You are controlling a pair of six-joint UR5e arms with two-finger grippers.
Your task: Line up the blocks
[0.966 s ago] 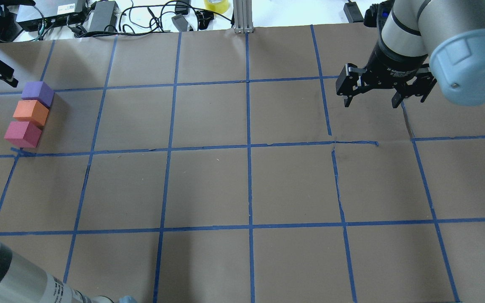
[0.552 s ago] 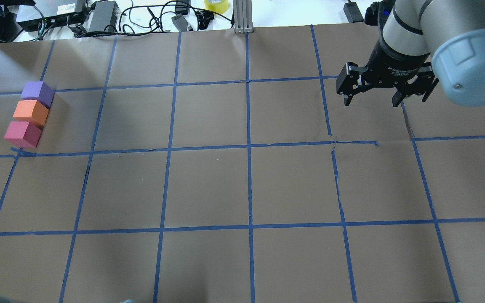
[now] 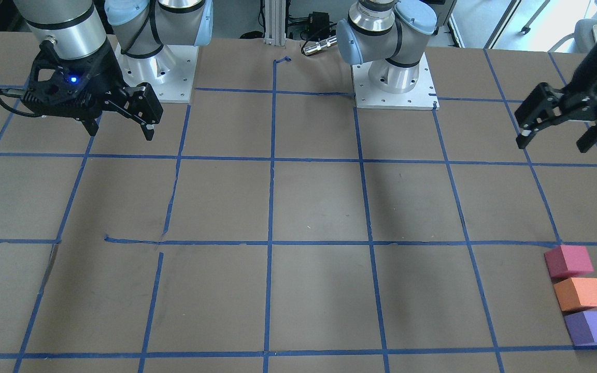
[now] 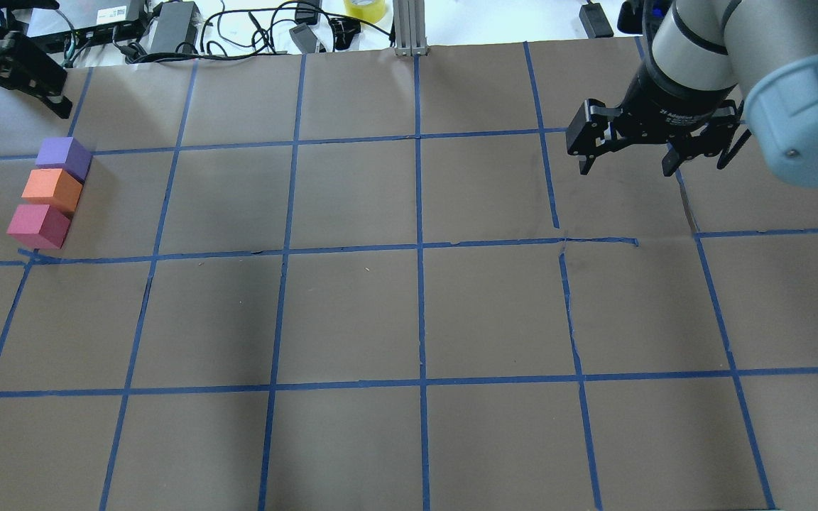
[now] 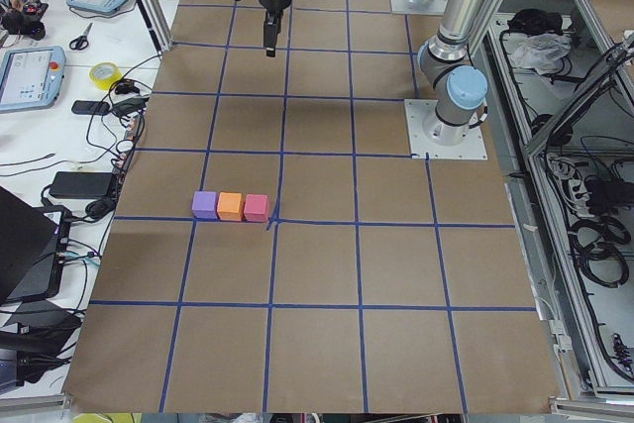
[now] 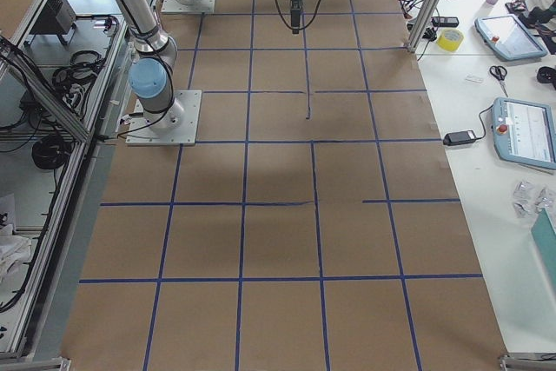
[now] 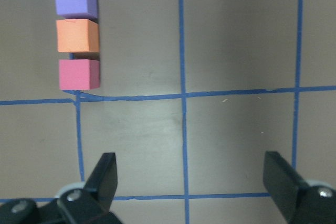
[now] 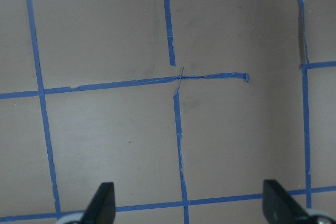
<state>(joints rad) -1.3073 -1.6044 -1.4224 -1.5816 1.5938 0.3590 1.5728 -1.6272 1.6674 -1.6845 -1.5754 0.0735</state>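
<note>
In the front-facing view the right gripper [image 3: 119,133] hangs in the upper left of the frame, jaws spread wide with nothing between them. The left gripper [image 3: 552,146] hangs at the upper right edge, equally spread and empty. In the lower right corner the pinkish-red block [image 3: 568,260], the orange block [image 3: 580,293] and the purple block [image 3: 591,327] sit in a close line running down the frame, on the brown table [image 3: 319,207] with its blue tape grid [image 3: 270,207].

Overhead, the line lies at the left edge: purple uppermost, orange in the middle, pinkish-red lowest, just above a tape crossing. The left gripper is in the upper left corner, apart from the blocks. The right gripper is at the upper right, released.

From the exterior left camera the row sits left of centre, purple at its left end and pinkish-red at its right. The left gripper hangs near the top of the frame, well apart from the row.

From the exterior right camera the right gripper hangs near the top centre.

The left wrist camera shows the three blocks in its upper left, purple on top, and the jaws wide apart at the bottom corners.

The right wrist camera shows only paper and tape between spread jaws.
</note>
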